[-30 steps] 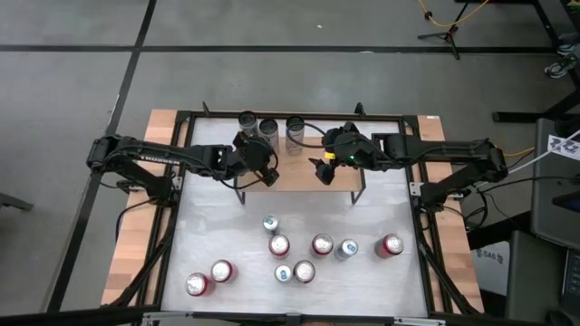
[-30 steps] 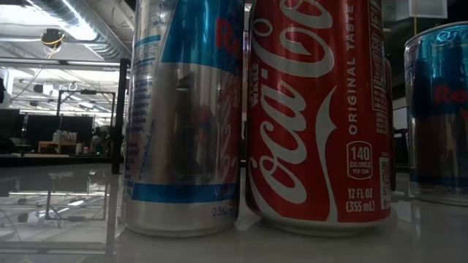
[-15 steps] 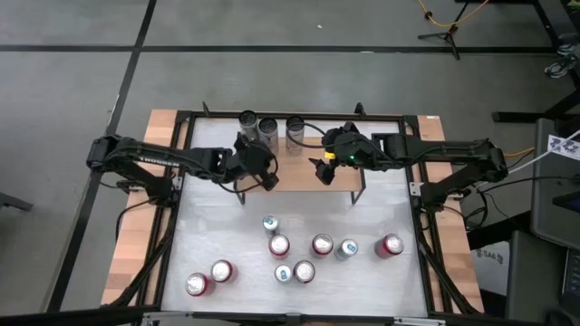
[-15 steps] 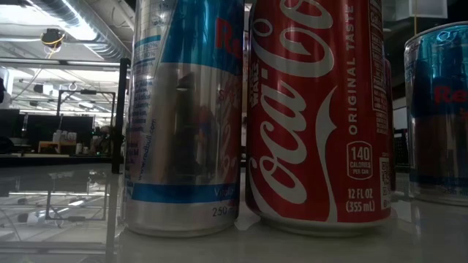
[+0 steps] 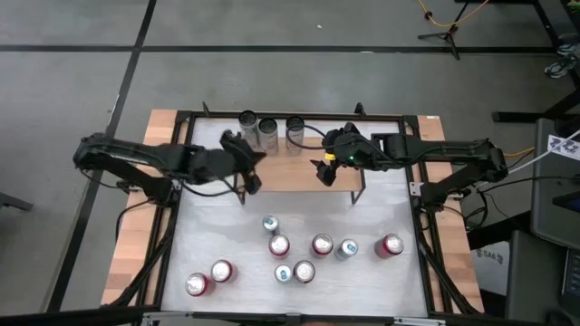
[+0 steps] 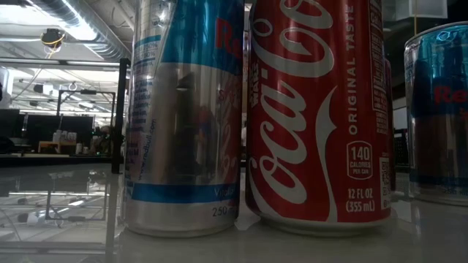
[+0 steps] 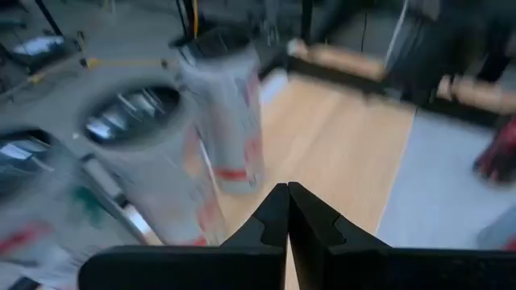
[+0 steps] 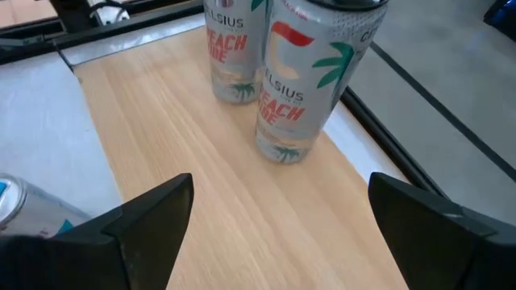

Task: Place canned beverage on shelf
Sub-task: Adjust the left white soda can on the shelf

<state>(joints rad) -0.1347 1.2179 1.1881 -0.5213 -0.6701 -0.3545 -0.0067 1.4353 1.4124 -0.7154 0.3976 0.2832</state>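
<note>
The shelf [image 5: 299, 177], a light wood plank on thin black legs, stands at the table's far middle. Three tall silver cans [image 5: 268, 127] stand upright in a row on its far left edge; they also show in the left wrist view [image 7: 222, 113] and two of them in the right wrist view [image 8: 310, 80]. My left gripper [image 7: 288, 217] is shut and empty over the shelf's left end [image 5: 249, 170], short of the cans. My right gripper [image 8: 278, 234] is open and empty over the shelf's right part [image 5: 322, 172].
Several red and blue-silver cans [image 5: 304, 258] stand on the white table in front of the shelf, two more at the near left [image 5: 208, 278]. In the low view a Red Bull can [image 6: 183, 117] and a Coca-Cola can [image 6: 318, 109] stand close up. The shelf's middle is bare wood.
My left gripper has drawn back toward the table's left edge, away from the shelf's middle. The three cans on the shelf and my right arm have kept still.
</note>
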